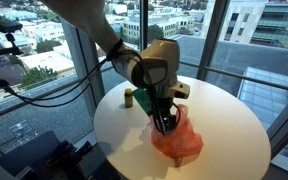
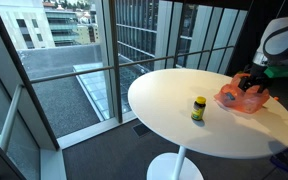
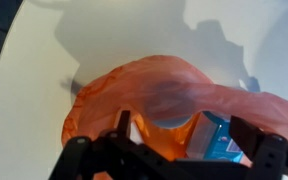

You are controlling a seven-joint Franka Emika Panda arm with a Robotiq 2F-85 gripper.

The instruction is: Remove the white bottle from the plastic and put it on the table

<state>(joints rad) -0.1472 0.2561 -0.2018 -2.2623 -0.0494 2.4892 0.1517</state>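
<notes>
— Where are your fingers (image 1: 166,124) right now?

— Down in the orange plastic bag (image 1: 182,143), which lies crumpled on the round white counter (image 1: 224,120). In the wrist view my fingers (image 3: 179,136) are spread, with the bag's open mouth between them. I cannot tell whether the tips touch anything inside.

— And the white bottle?

— I cannot make it out for certain. A blue-and-white shape (image 3: 219,140) shows inside the bag near one finger, but the plastic hides most of it.

— Anything else on the counter?

— A small dark bottle with a yellow cap (image 2: 198,108) stands upright just beside the bag (image 2: 239,98), apart from it. It shows in both exterior views.
</notes>
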